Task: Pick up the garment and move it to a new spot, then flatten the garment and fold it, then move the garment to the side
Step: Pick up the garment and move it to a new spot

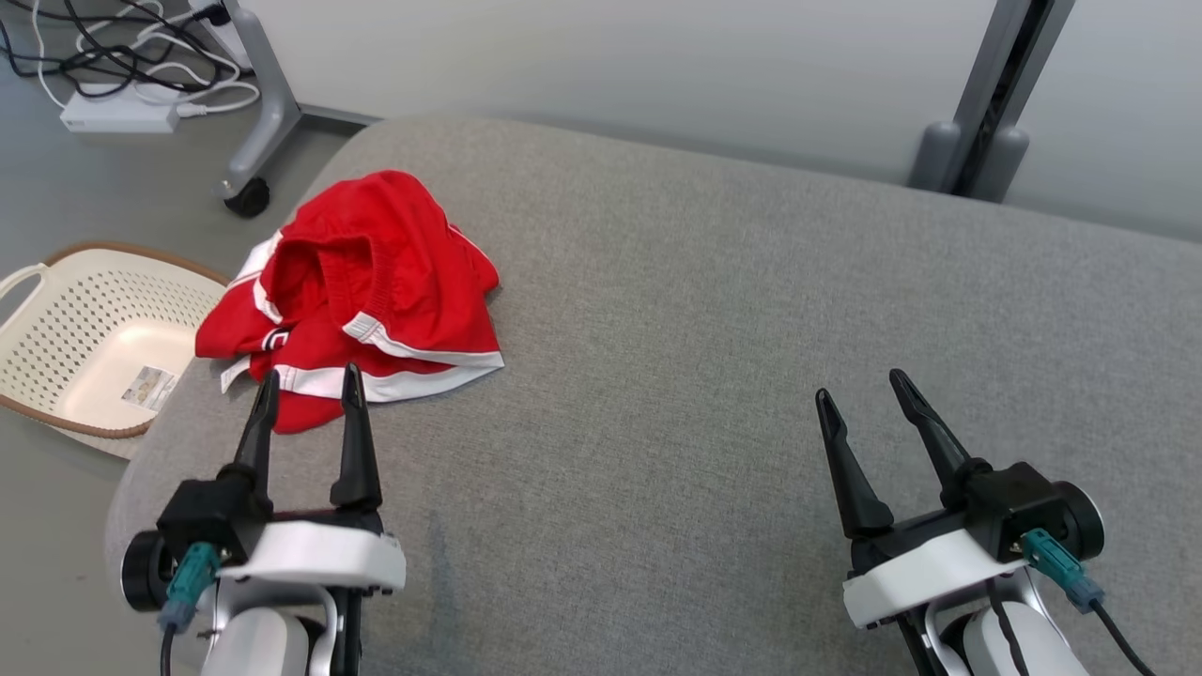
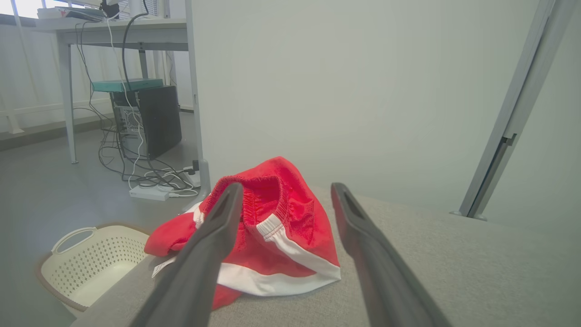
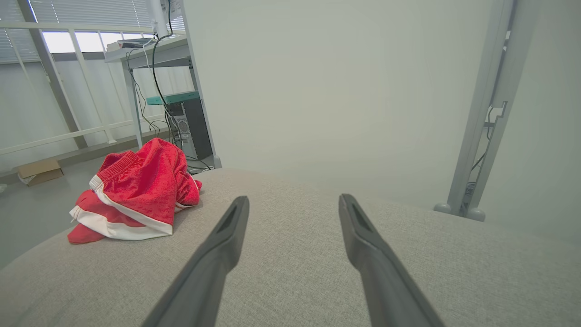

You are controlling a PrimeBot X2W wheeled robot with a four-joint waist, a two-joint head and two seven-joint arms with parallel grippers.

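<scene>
Grey cushion bears crumpled red shorts, white-trimmed; the basket sticker is unreadable; left gripper and right gripper gape, empty.

Crumpled red white-trimmed garment

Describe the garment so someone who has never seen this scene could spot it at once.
Start at the wide grey padded surface in front of the robot. Near its far left corner, just beyond the open left gripper, the garment lies in a crumpled heap. It is bright red with white trim, unlike the cream perforated basket on the floor beside it.
</scene>
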